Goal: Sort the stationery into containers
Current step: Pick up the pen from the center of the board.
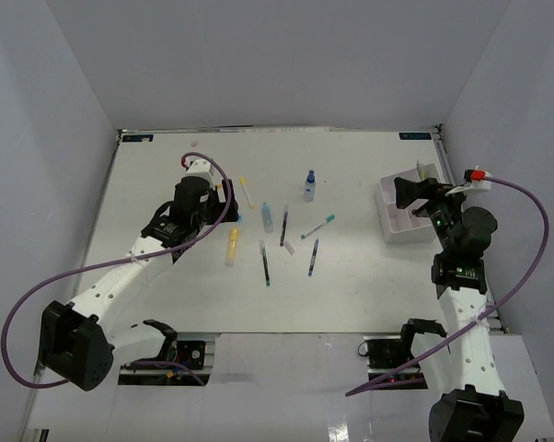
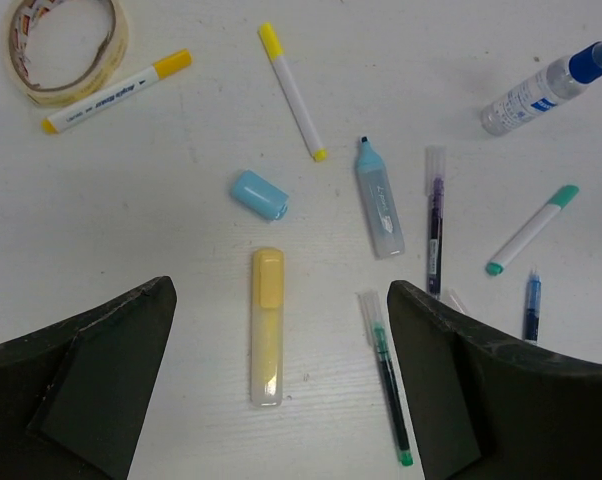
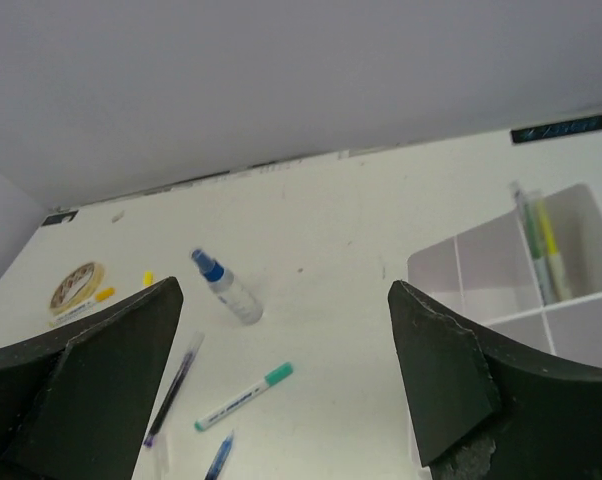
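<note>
The left fingers (image 2: 91, 390) hang released above a yellow highlighter (image 2: 267, 330), the right fingers (image 3: 461, 390) likewise released and empty; the marker (image 2: 118, 92) at eleven o'clock bears unreadable print.

The white table (image 1: 351, 295) carries a scatter near its middle: a yellow highlighter (image 2: 267, 325), a light-blue highlighter cap (image 2: 259, 194), thin pens (image 2: 434, 225) and a small blue-capped bottle (image 1: 309, 186). A tape roll (image 2: 61, 95) lies just beside a yellow-capped marker (image 2: 116, 92), and a white divided box (image 1: 392, 226) sits near the right edge.
</note>
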